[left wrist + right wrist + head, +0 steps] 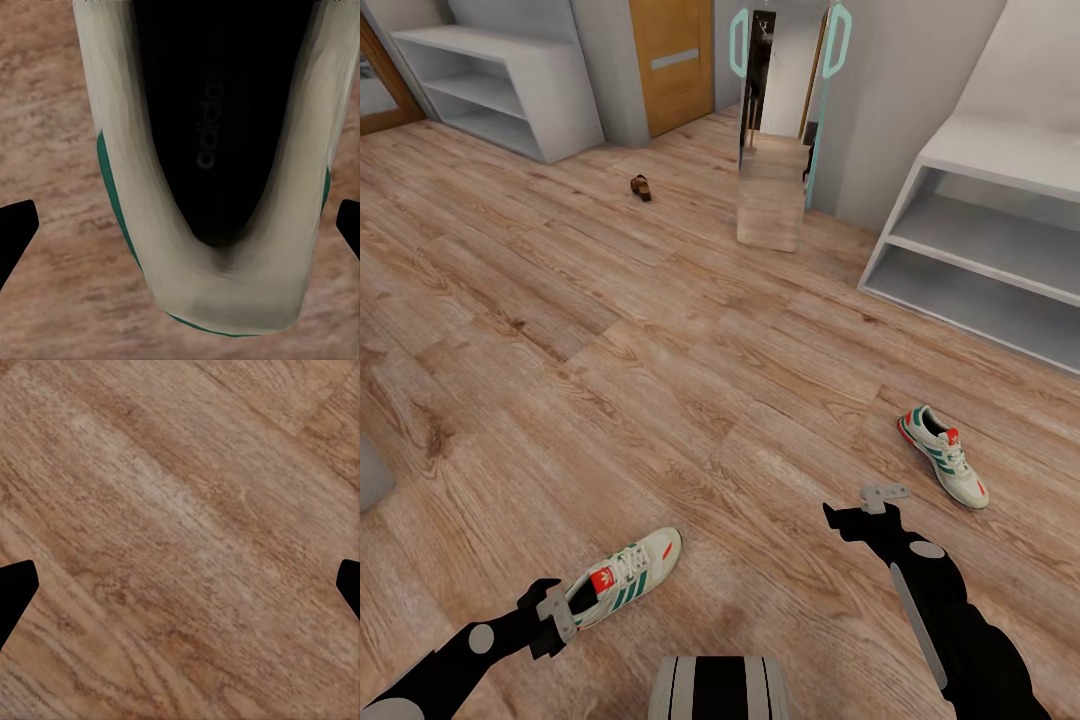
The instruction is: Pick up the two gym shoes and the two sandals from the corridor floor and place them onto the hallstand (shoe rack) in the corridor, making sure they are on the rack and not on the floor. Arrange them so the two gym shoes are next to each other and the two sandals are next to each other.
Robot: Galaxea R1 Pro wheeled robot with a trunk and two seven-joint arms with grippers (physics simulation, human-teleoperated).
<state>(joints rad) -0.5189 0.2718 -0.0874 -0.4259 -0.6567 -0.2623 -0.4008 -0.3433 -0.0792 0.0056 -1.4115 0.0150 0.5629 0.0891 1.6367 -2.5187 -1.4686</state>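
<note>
Your left gripper (pixel 557 612), jaws open, straddles the near gym shoe's (pixel 625 577) heel at 7 o'clock. Your right gripper (pixel 870 508), jaws open, hovers over bare corridor floor (pixel 660 350); second gym shoe (pixel 945 456) at 4 o'clock.

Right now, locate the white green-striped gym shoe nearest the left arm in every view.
Head view: the white green-striped gym shoe lies low and left of centre, just ahead of the left gripper.
Left wrist view: its heel and dark opening sit between the open jaws.
Right wrist view: not in it.
Shared landmark: the wood-grain plank floor.
</note>
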